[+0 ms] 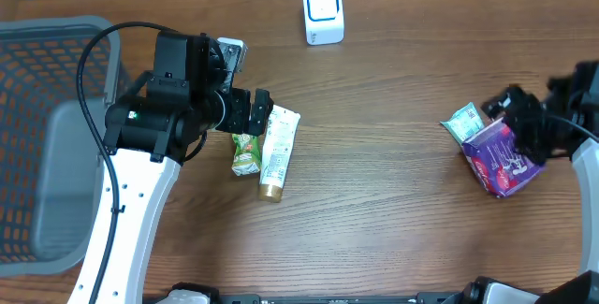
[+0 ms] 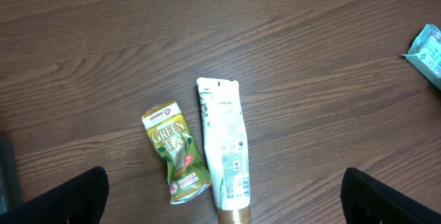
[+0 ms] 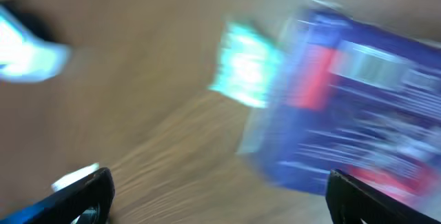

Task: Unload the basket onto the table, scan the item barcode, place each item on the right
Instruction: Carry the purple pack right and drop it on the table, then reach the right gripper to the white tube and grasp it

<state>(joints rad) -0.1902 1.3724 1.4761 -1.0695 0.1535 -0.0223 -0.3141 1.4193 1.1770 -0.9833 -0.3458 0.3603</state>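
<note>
We see left gripper [image 2: 224,179] open over smooth white tube [image 2: 224,141], crinkly green sachet [image 2: 176,151] — right gripper [image 3: 220,176] open by glossy purple pouch [image 1: 504,159].

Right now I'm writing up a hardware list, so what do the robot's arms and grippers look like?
Each arm has a white lower link and black joints. The left arm carries a looping black cable and a small green light. The left gripper and right gripper have black fingers. Only part of the right arm is in view.
</note>
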